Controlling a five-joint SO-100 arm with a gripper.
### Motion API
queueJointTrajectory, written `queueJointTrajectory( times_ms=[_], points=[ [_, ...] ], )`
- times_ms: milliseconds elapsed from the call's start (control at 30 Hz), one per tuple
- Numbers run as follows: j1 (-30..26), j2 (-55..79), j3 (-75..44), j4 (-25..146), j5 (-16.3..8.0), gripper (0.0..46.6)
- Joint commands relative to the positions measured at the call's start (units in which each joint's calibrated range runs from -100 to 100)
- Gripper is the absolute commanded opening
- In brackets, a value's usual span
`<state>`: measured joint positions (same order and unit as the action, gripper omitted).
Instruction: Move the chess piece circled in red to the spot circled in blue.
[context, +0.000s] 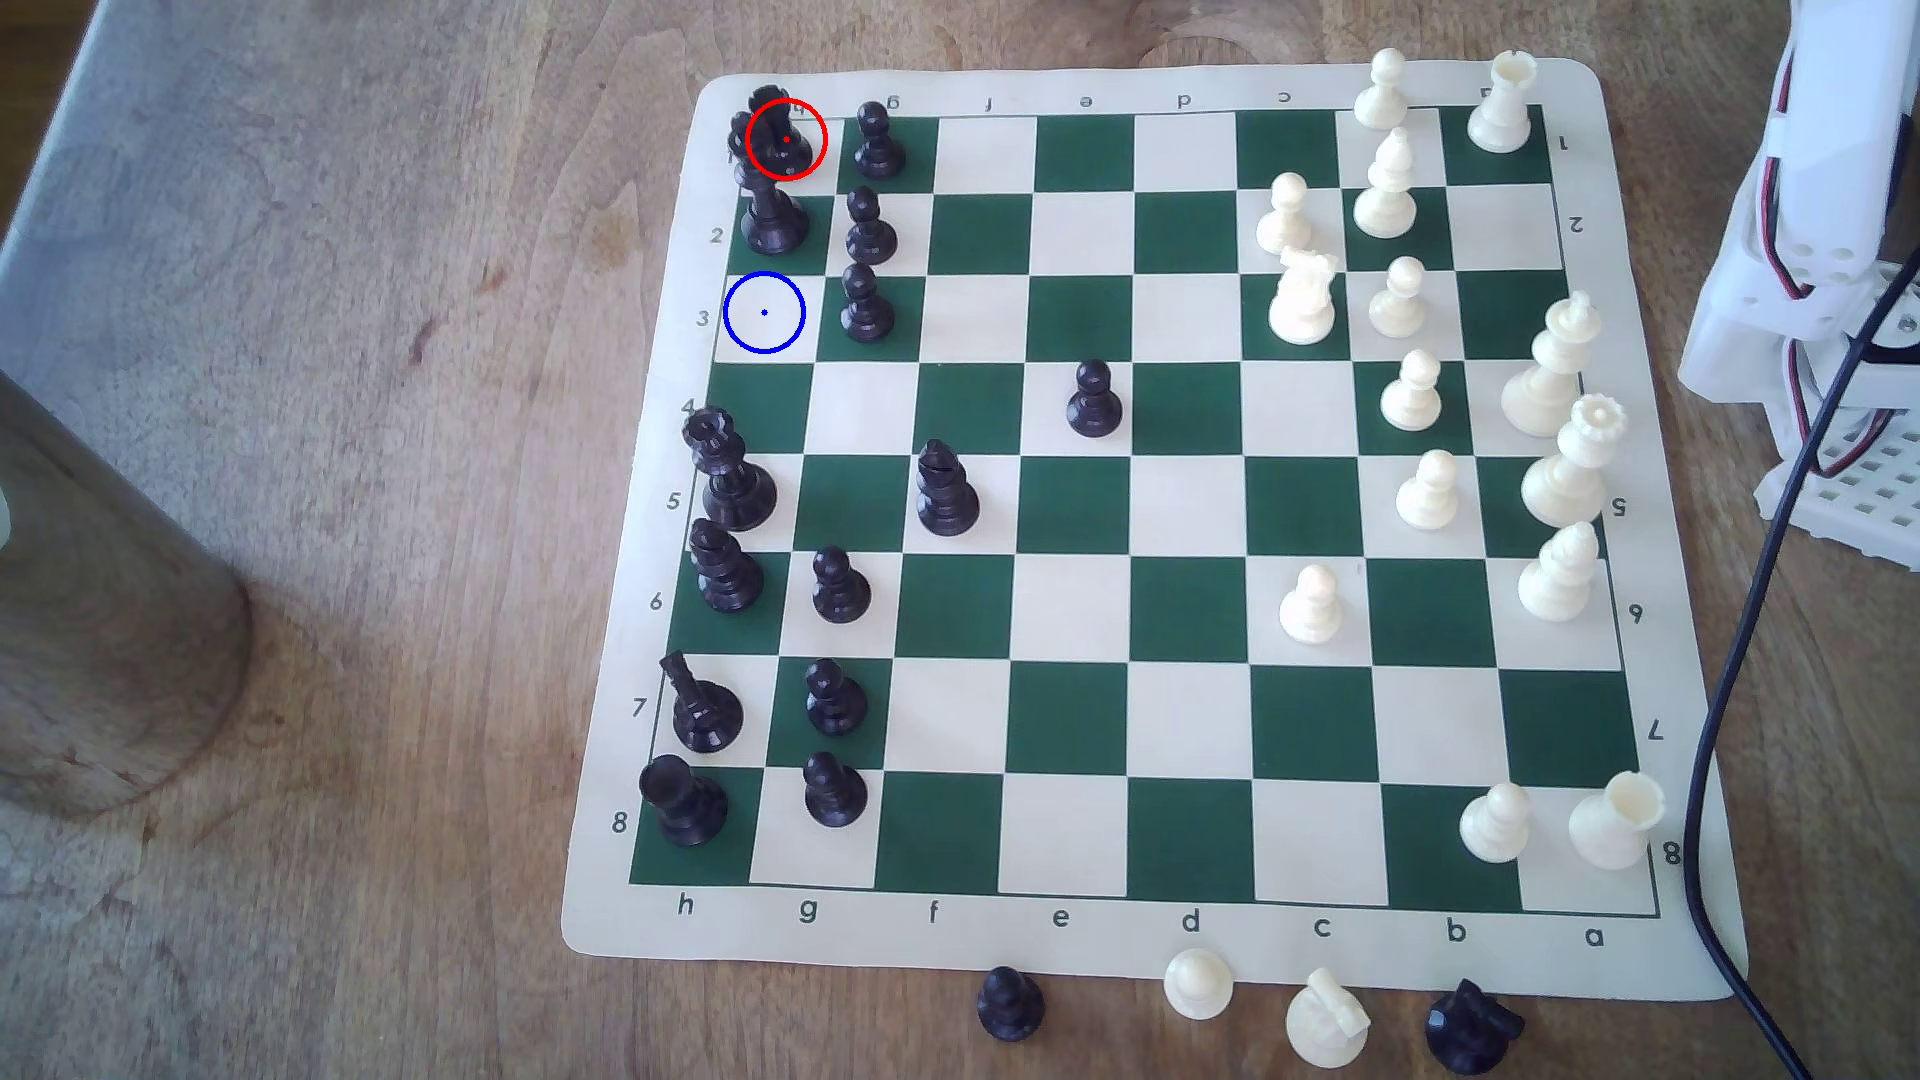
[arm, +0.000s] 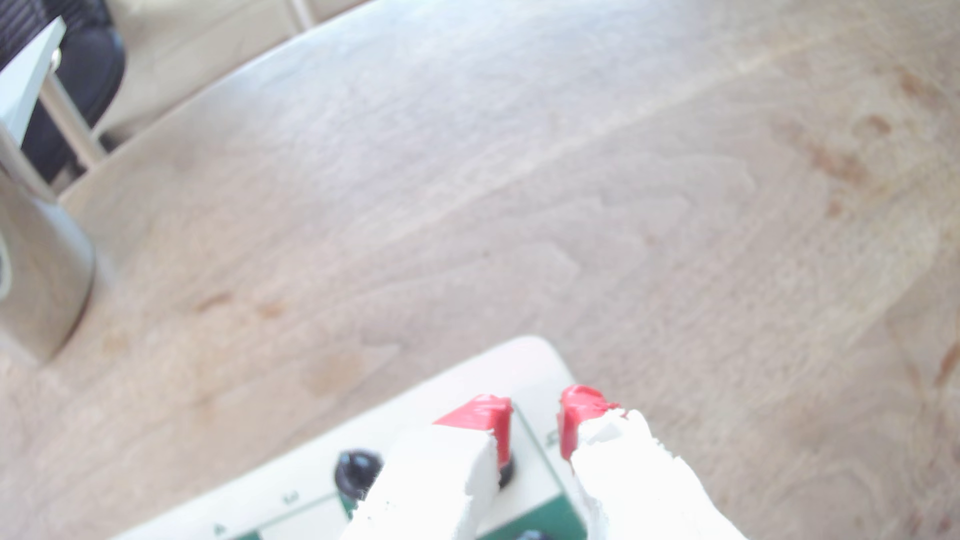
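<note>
The gripper (arm: 535, 415) hangs open (red pads parted) toward the mat corner; the rook (context: 777, 140) stands upper left, ungrasped.

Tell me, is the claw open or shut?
Open: the claw shows a clear gap between its red fingertips, with nothing held between them.

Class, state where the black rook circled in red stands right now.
In the exterior view the black rook stands at the mat's far left corner, beside a black pawn on its right.
</note>
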<state>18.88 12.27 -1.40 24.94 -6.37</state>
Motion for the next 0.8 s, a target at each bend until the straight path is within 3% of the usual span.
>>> queueJointTrajectory(
  times_ms=[0,300,767],
  points=[
    [-0.54,1.73,-9.84,-1.52,-0.1,5.7],
    [-1.4,9.8,-15.1,-3.97,-1.9,7.2],
    [-1.79,18.63,-22.35,-4.22,-2.44,7.9]
  ],
)
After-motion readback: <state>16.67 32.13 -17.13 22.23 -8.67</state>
